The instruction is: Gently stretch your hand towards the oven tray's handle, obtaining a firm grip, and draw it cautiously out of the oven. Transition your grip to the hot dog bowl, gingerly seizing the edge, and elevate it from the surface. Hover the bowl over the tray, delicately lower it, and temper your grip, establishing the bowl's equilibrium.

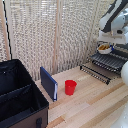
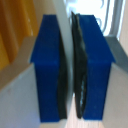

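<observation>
The white hot dog bowl (image 1: 104, 48) with yellow-orange food is held over the back part of the dark wire oven tray (image 1: 109, 61). The tray is drawn out toward the exterior view's left, and its handle bar (image 1: 95, 73) runs along the front edge. My gripper (image 1: 107, 42) comes down onto the bowl from above. In the wrist view my gripper (image 2: 70, 70) has its blue fingers (image 2: 49, 65) shut on the bowl's thin white edge (image 2: 65, 45). I cannot tell whether the bowl touches the tray. The oven (image 1: 123, 50) is mostly hidden behind my arm.
A red cup (image 1: 70, 87) stands on the wooden table (image 1: 90, 105), with an upright blue panel (image 1: 49, 83) beside it. A large black fabric bin (image 1: 20, 97) fills the exterior view's lower left. A woven screen (image 1: 55, 30) closes the back.
</observation>
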Motion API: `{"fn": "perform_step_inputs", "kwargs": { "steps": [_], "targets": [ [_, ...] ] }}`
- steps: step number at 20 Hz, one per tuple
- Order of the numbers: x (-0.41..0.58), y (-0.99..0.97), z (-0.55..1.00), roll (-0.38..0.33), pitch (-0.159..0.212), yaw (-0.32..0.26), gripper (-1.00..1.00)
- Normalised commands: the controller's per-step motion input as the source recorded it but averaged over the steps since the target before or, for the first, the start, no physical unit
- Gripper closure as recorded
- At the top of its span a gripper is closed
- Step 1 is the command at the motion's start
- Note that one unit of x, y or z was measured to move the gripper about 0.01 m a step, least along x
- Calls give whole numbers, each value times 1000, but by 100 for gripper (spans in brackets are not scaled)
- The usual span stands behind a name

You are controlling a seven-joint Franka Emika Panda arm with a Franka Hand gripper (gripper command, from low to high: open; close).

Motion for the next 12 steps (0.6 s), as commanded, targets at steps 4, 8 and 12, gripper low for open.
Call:
{"fn": "perform_step_inputs", "kwargs": {
  "steps": [4,8,12],
  "targets": [
    [101,-274,-198,23,-46,0,100],
    [14,-203,-249,0,-1,0,100],
    [0,-170,-136,0,0,-15,100]
  ]
}}
